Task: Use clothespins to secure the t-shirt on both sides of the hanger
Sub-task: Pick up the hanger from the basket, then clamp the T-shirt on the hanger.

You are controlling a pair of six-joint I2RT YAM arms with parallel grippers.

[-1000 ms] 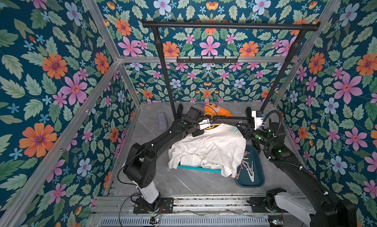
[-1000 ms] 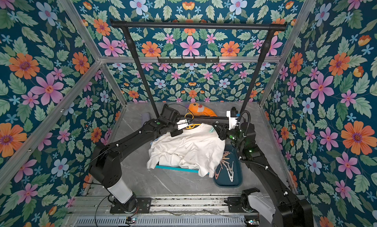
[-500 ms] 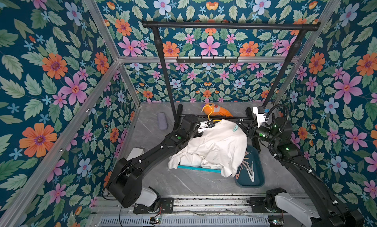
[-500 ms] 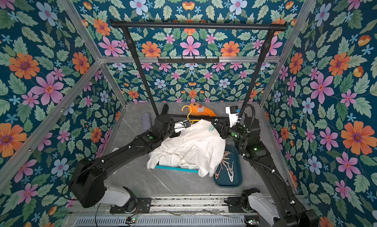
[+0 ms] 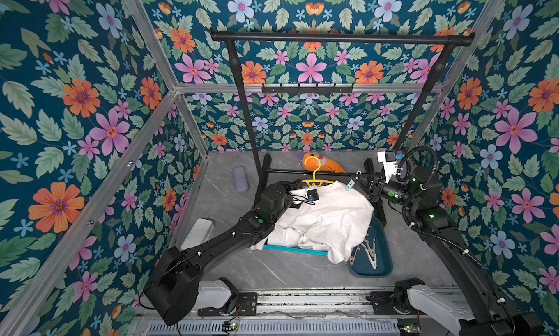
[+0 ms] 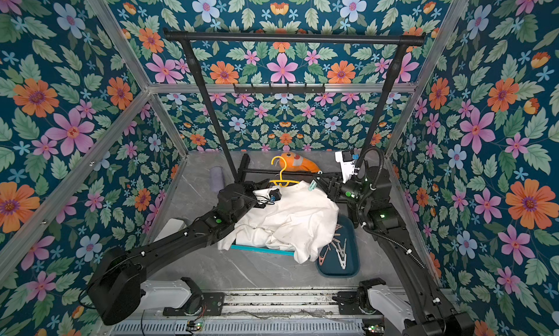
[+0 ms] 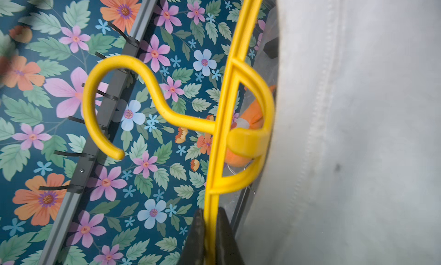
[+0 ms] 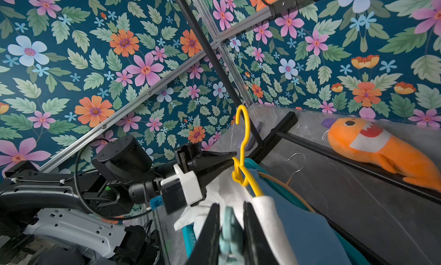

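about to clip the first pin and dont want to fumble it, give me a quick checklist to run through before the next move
1. Hold on the hanger: left gripper, jaws shut on the yellow hanger: ok.
2. Pin in hand: right gripper, jaws shut on a mint clothespin: ok.
3. Cloth over the hanger arm beside that pin: the white t-shirt covers it in the right wrist view: ok.
4. Pin's mouth open enough to take cloth and hanger: cannot tell.
5. A pin already clipped on either side: not ok, none seen.
6. Second pin available: spare clothespins lie in the teal tray: ok.
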